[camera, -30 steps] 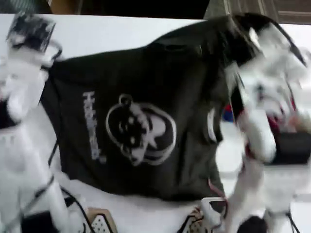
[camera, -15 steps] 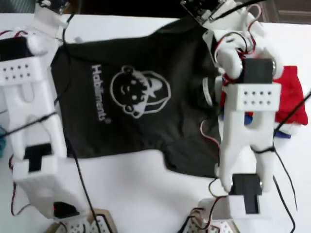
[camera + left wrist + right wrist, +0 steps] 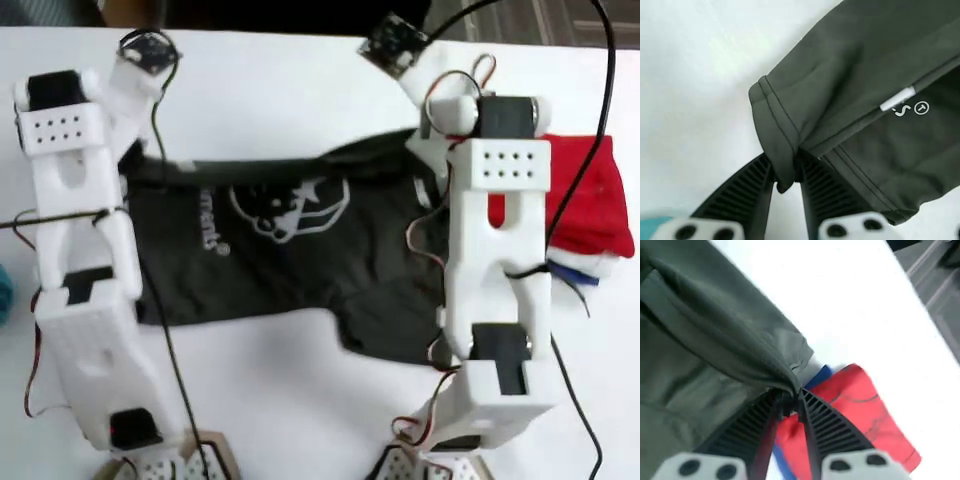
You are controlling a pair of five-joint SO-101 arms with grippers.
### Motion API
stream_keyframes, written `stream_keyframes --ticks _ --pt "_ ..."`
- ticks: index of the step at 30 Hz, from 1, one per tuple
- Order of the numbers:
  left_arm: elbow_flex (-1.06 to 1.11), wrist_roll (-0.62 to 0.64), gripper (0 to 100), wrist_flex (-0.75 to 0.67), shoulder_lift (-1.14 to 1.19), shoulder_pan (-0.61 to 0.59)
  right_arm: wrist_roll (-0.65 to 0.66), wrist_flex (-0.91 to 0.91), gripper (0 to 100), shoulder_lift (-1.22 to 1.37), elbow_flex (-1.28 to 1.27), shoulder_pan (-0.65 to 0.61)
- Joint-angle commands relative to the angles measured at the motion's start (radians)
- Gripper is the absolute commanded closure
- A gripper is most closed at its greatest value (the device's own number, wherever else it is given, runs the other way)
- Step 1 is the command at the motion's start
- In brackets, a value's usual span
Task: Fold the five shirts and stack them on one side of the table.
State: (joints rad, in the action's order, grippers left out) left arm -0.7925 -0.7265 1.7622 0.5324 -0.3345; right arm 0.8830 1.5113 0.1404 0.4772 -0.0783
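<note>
Left arm (image 3: 85,260), right arm (image 3: 498,270) extended forward; jaws of each clamp dark shirt (image 3: 300,270) edge.

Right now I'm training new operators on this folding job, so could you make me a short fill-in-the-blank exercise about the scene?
1. The left hand and the right hand are each ____ on an edge of the dark shirt.
2. The print on the dark shirt is ____.
3. The top shirt lying beside the right arm is ____.
Missing words: shut; white; red.
</note>
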Motion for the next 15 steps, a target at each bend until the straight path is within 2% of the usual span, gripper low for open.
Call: stream_keyframes --ticks 1,8,15 --pt "0.024 -0.009 98 0.023 -0.017 0.002 0.0 0.07 97.8 -0.004 0.048 0.025" --pt "0.203 -0.031 97 0.023 -0.023 0.003 -0.006 0.163 97.8 -0.005 0.015 0.094" --pt "0.398 -0.049 97 -0.012 -0.175 0.002 0.002 0.137 97.8 -0.096 -0.204 0.085"
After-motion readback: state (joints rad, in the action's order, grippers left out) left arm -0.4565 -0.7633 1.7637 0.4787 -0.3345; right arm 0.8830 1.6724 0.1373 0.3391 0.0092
